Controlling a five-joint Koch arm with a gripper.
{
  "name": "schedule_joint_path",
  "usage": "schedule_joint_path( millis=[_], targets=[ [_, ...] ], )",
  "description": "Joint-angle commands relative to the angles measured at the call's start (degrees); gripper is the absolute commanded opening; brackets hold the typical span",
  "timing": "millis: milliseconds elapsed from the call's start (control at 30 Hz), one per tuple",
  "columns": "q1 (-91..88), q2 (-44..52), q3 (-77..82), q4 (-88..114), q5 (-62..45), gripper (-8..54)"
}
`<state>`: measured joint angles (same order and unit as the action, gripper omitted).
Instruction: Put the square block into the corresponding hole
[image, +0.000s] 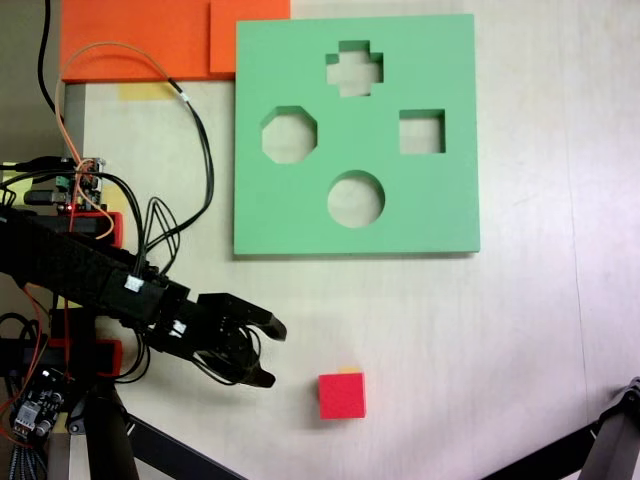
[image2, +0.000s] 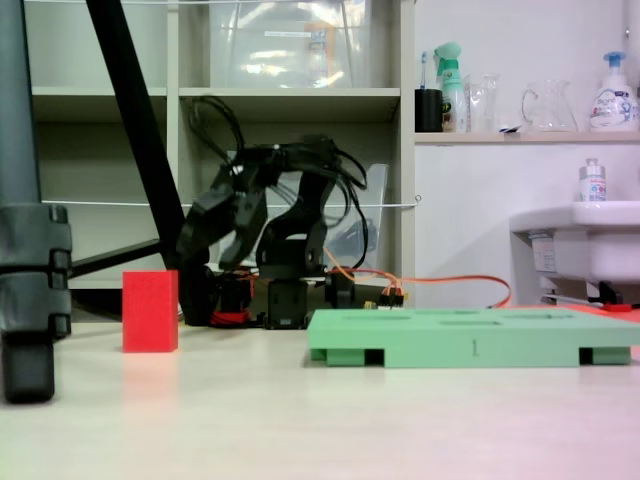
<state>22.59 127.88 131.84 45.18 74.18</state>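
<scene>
The table is pale and fills most of a fixed view from above. On it, in the upper middle of the frame, lies the green board, flat, with four cutouts. The square hole sits toward the board's right side, with nothing in it. From table level the board lies low at right of centre. Orange foam sheets lie in the upper left corner, one touching the board's top edge. The black arm reaches in from the left. Its gripper, lower left of centre, has its jaws spread apart and holds nothing; from the side it seems to hang above the table. The red block rests on the table just right of the gripper, well below the board.
</scene>
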Motion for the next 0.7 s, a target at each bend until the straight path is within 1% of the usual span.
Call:
schedule_joint_path(
  millis=[0, 67, 133, 167, 200, 233, 267, 400, 467, 600, 633, 667],
  targets=[
    [1.93, -1.41, -10.02, 8.79, 1.05, 21.3],
    [2.55, -9.05, -22.76, 20.65, 0.79, 20.7],
    [3.87, -15.47, -32.08, 26.63, -1.49, 21.2],
    [4.31, -17.84, -35.42, 27.86, -3.08, 25.0],
    [4.31, -21.53, -40.43, 30.94, -3.25, 36.2],
    [4.31, -25.49, -45.53, 34.54, -3.69, 42.0],
    [4.57, -28.13, -48.52, 36.91, -4.66, 43.7],
    [6.24, -34.8, -54.32, 38.14, -8.09, 45.2],
    [6.33, -39.2, -57.13, 38.41, -9.93, 49.9],
    [6.33, -45.26, -58.8, 38.5, -12.39, 50.5],
    [6.24, -47.02, -59.5, 38.5, -12.39, 52.1],
    [6.15, -47.99, -60.12, 38.5, -12.48, 52.1]
  ],
)
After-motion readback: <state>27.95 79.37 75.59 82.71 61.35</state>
